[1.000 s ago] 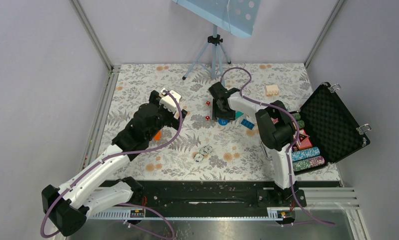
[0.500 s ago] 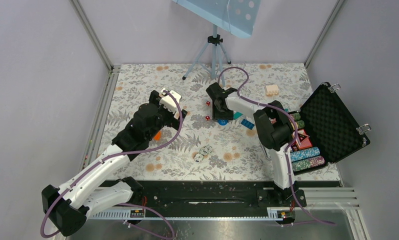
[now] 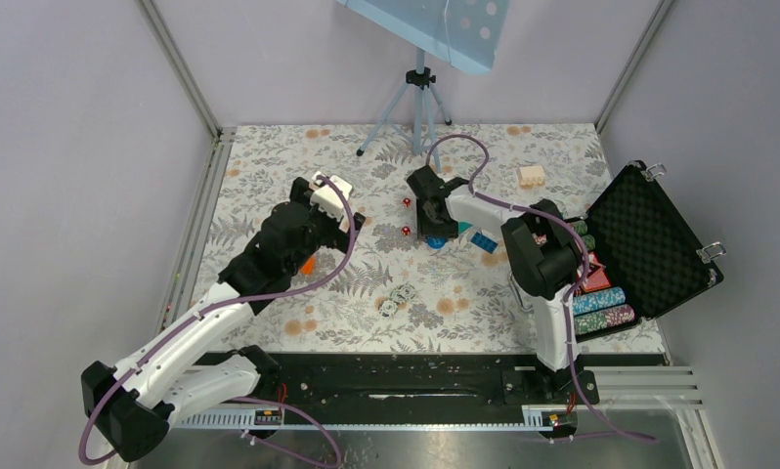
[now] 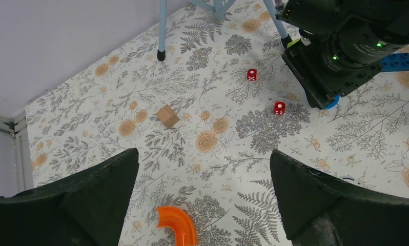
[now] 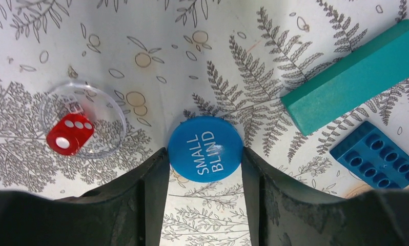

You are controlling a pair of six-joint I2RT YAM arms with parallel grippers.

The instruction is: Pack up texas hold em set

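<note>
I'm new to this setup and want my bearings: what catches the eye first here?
The open black case stands out at the table's right edge, rows of coloured chips inside. Mid-table, the right arm's fingers pinch a blue disc reading SMALL BLIND, with a red die close beside it.

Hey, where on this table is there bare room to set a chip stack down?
Bare cloth lies between the tripod foot and wooden cube, and along the near edge between the round discs and case. Crowded: around the right pincer gripping the Small Blind disc, beside red dice and bricks.
</note>
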